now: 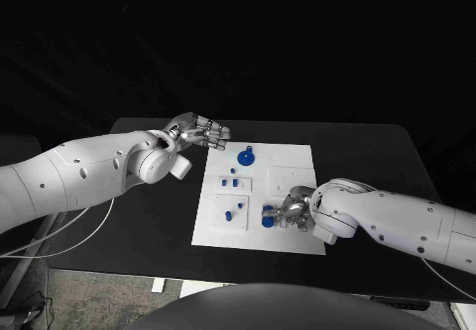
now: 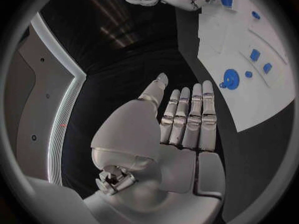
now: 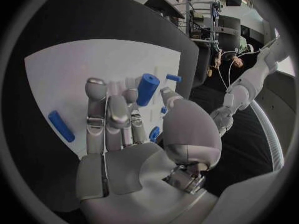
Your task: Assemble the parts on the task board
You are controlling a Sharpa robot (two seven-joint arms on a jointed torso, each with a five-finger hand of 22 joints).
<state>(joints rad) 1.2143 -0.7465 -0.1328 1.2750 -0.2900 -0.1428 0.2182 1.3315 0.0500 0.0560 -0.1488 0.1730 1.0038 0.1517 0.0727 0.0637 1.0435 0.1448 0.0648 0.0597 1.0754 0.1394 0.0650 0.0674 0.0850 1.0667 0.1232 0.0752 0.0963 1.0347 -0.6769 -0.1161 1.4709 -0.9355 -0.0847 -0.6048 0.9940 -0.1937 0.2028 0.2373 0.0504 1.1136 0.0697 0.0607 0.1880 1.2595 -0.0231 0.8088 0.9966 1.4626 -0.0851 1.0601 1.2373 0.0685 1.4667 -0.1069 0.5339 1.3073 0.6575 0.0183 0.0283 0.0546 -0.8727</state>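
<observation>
Board (image 1: pixel 298 237) is lying white in the middle of the head view, on the black table (image 1: pixel 377 148), and the right hand (image 1: pixel 294 214) is working low over its lower right part. In the right wrist view that hand (image 3: pixel 127 134) is pinching a blue peg (image 3: pixel 147 89) between thumb and fingertips, the peg standing up out of the grip, which looks to be so it can go end-first into a seat; I cannot tell whether it is already touching the board. The left hand (image 1: pixel 199 132) is hovering off the board's upper left corner, over bare table, and in its own wrist view its fingers (image 2: pixel 190 119) are lying straight and close together, holding nothing, seemingly parked out of the way. A blue round disc (image 1: pixel 245 159) is sitting near the board's top edge, small blue blocks (image 1: pixel 230 183) in the middle left, two more blue pieces (image 1: pixel 228 216) below them. Dark table is running free all round the board, widest at the frame's left; the right arm is crowding the lower right corner.
</observation>
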